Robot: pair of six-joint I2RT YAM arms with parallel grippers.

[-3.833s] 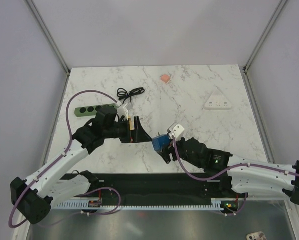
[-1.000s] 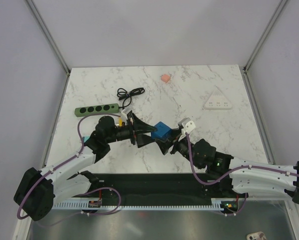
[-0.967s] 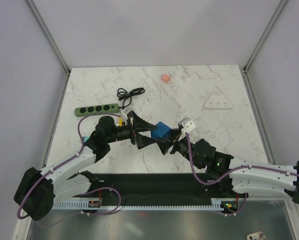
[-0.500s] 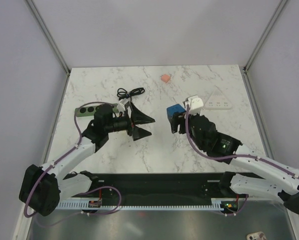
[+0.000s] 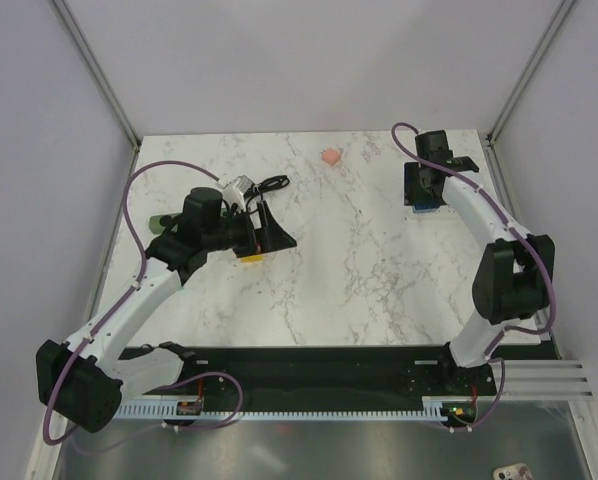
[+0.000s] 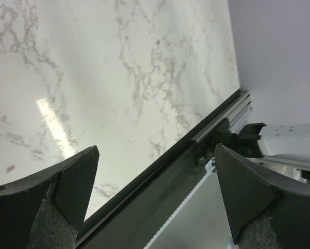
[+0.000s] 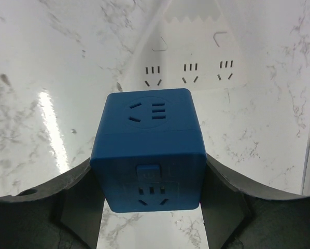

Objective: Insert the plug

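Left gripper (image 6: 156,155): 2 fingers spread wide and released, nothing between them. The bare marble table (image 5: 369,270) and its dark edge lie past the tips. In the top view a yellow block (image 5: 251,257) shows just beside the fingers.

Right gripper (image 7: 147,187): 2 fingers clamped on opposite sides of the plug (image 7: 147,150), a blue cube with slotted faces. Just beyond the fingertips lies a white triangular outlet strip (image 7: 188,57) with 3 socket sets. The plug does not touch it.

Black cable (image 5: 264,184) lies near left fingers (image 5: 279,234)
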